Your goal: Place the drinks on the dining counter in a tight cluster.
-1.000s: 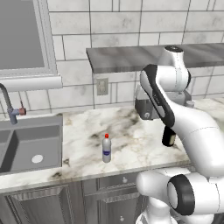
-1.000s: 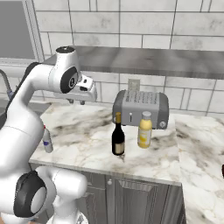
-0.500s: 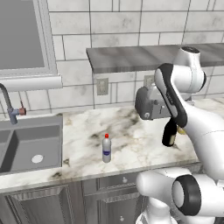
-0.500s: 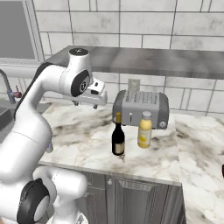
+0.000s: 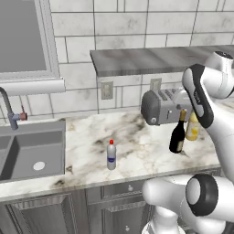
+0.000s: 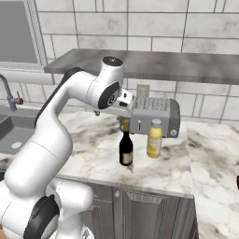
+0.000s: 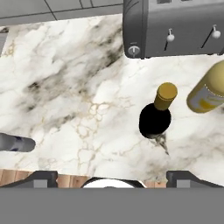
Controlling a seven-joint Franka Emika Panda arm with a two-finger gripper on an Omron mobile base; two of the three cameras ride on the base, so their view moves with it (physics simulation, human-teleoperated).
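Jaws spread wide, empty, poised above the wine bottle [image 7: 155,117], likely lining up a grasp; it stands upright on the marble table [image 5: 137,151] just beside the yellow bottle [image 6: 154,138], before the toaster [image 6: 156,116]; small red-capped bottle [image 5: 111,155] well apart near the sink [image 5: 27,153]

Partly concealed or cropped items

Squat yellow bottle with pale cap [image 5: 192,128]: partly behind the white arm; cropped by the hand view's right edge. Grey metal toaster [image 7: 173,27]: top cut off. Small clear blue-labelled bottle [image 5: 111,155]: label print illegible.
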